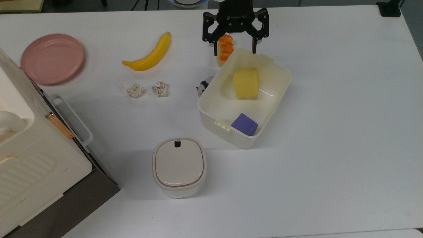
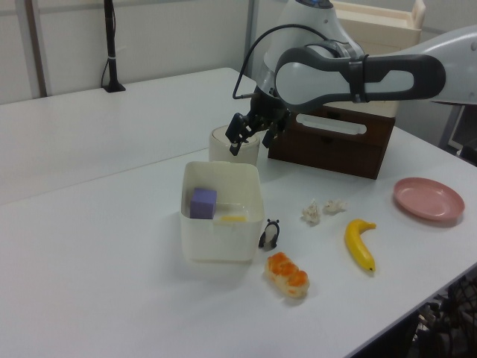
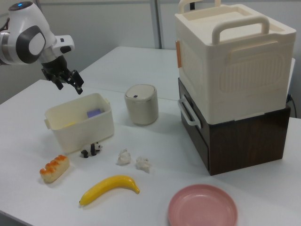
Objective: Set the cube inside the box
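Observation:
The pale-yellow cube (image 1: 246, 84) lies inside the cream-white box (image 1: 231, 137), at the end nearest the arm. Its top edge peeks over the box (image 2: 220, 246) wall in the left view as a yellow sliver, the cube (image 2: 232, 218). A smaller purple cube (image 1: 244, 124) rests at the other end of the box. My gripper (image 1: 234, 47) hangs open above the box's far rim with nothing between its fingers. In the left view the gripper (image 2: 250, 140) is well above the box, and in the right view the gripper (image 3: 69, 87) is above the box (image 3: 80, 129).
A sushi toy (image 1: 225, 49) and a small panda figure (image 1: 203, 88) sit close to the box. A banana (image 1: 150, 54), two paper wads (image 1: 147, 89), a pink plate (image 1: 52, 58), a lidded beige container (image 1: 179, 167) and a large cream case (image 1: 29, 155) also stand on the table.

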Controlling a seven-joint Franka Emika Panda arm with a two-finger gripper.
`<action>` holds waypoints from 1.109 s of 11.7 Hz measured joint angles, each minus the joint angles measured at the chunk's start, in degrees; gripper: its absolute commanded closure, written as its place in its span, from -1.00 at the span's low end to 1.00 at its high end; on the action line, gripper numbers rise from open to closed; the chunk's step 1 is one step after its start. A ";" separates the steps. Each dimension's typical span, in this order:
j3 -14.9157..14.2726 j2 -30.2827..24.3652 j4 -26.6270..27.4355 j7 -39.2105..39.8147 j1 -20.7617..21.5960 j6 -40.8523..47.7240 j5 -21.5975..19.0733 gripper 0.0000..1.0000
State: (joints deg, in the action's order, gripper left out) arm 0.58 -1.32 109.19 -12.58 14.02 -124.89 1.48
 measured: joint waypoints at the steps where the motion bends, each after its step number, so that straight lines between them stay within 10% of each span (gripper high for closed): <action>1: 0.00 0.00 -0.09 -0.03 0.00 0.15 0.00 -1.00; 6: -0.02 -0.13 -2.95 -0.08 -0.87 11.68 0.17 -1.00; 13: -0.40 -1.67 -15.61 -0.21 -15.07 25.91 0.18 -1.00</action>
State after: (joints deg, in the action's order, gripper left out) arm 0.19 -2.99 93.58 -12.78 -1.05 -98.98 1.66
